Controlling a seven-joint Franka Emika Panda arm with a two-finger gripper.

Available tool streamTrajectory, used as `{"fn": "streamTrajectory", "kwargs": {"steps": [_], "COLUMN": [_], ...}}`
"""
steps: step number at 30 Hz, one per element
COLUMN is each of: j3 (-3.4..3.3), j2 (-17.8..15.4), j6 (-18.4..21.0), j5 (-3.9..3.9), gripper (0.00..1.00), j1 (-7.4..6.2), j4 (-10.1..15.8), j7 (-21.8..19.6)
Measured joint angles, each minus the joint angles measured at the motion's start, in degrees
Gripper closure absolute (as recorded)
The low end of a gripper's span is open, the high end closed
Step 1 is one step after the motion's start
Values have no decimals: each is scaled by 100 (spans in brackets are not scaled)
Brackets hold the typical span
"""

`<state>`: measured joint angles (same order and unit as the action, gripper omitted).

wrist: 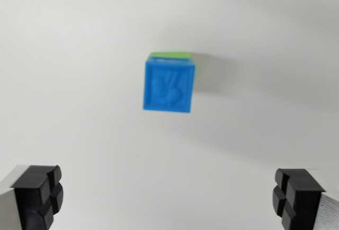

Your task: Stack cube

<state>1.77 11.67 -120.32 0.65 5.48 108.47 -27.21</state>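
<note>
The blue cube (168, 88) (green (169, 55) beneath) sits frame-centre, above the empty, wide-open gripper (168, 198) at the bottom edge.

You are looking down at a plain white tabletop (79, 81) that fills the whole wrist view. Its surface is smooth and matte, with no markings or edges in sight. A soft grey shadow (214, 76) lies on it just right of centre, in the upper half of the picture. The picture is slightly blurred, so finer texture cannot be made out.
</note>
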Motion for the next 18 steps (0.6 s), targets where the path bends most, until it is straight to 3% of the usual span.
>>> {"fn": "streamTrajectory", "kwargs": {"steps": [18], "j3": [0], "j2": [-235], "j6": [749], "j5": [-7], "gripper": [0], "j1": [0], "j4": [-511], "j7": [10]}}
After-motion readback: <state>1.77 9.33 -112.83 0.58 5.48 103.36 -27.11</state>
